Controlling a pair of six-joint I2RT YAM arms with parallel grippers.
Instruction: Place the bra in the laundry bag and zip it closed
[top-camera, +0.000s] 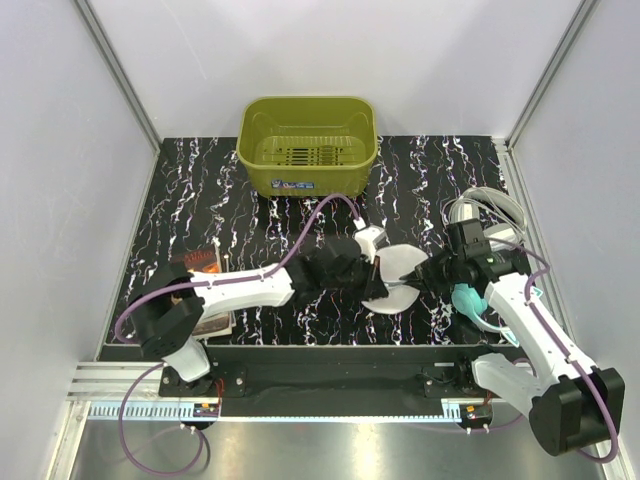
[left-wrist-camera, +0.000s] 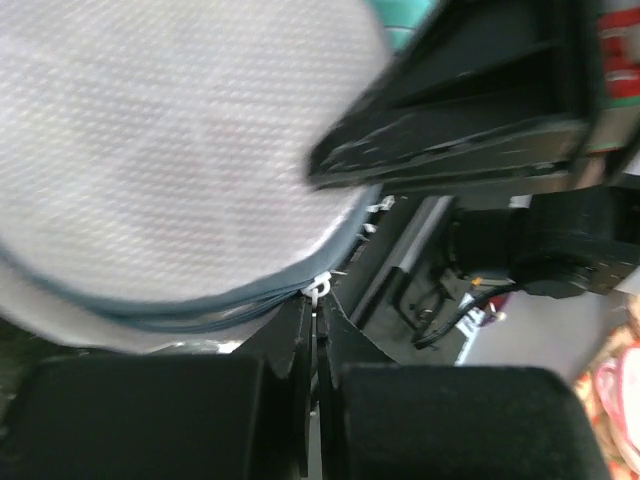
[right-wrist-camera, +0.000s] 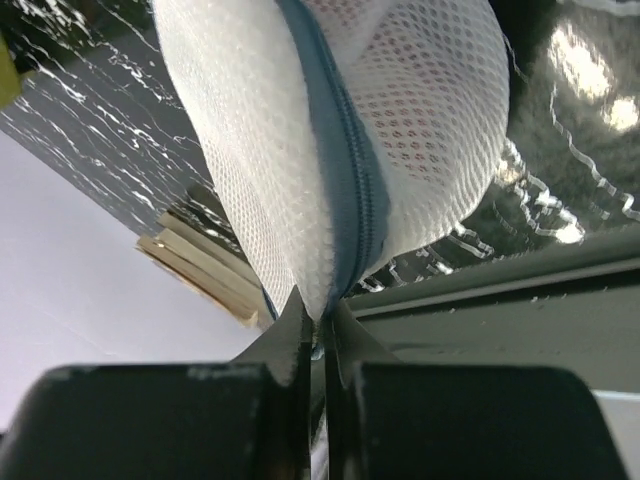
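Two pinches on laundry bag (top-camera: 402, 264) rim | left fingers (left-wrist-camera: 282, 352) | right fingers (right-wrist-camera: 286, 346)

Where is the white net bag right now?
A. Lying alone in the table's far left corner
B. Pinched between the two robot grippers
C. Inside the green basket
B: the laundry bag is near the front of the table, with the left gripper and the right gripper each shut on its zipper rim, away from the green basket.
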